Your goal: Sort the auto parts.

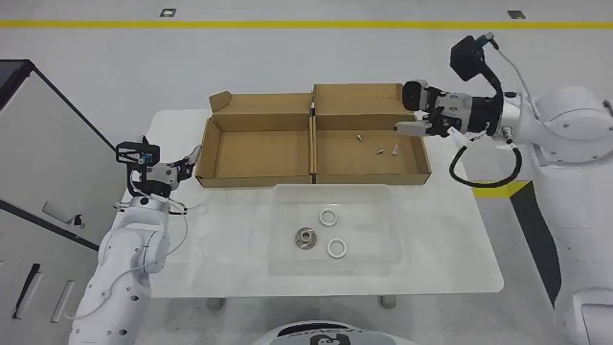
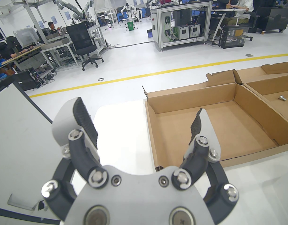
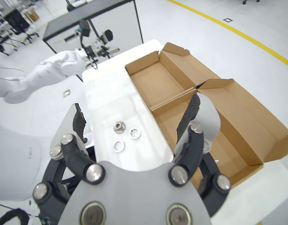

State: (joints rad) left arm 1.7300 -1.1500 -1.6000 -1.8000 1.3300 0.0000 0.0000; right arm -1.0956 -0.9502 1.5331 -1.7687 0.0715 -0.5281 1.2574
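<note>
Two open cardboard boxes stand side by side at the back of the white table. The left box (image 1: 257, 149) (image 2: 195, 97) has a bare floor. The right box (image 1: 369, 144) (image 3: 242, 118) holds three small bolts (image 1: 379, 149), one of them a bolt (image 2: 282, 98) in the left wrist view. In front lies a clear tray (image 1: 287, 249) with a metal flanged nut (image 1: 305, 239) (image 3: 119, 126) and two white rings (image 1: 329, 218) (image 3: 134, 133). My right gripper (image 1: 406, 115) (image 3: 135, 104) hangs open over the right box's right end. My left gripper (image 1: 184, 166) (image 2: 139, 111) stands open beside the left box, holding nothing.
A black-framed white panel (image 1: 38, 144) stands just left of the table. Bare tabletop (image 1: 441, 240) lies right of the tray and in front of the boxes. The boxes' raised flaps (image 1: 222, 102) stick up along the far side.
</note>
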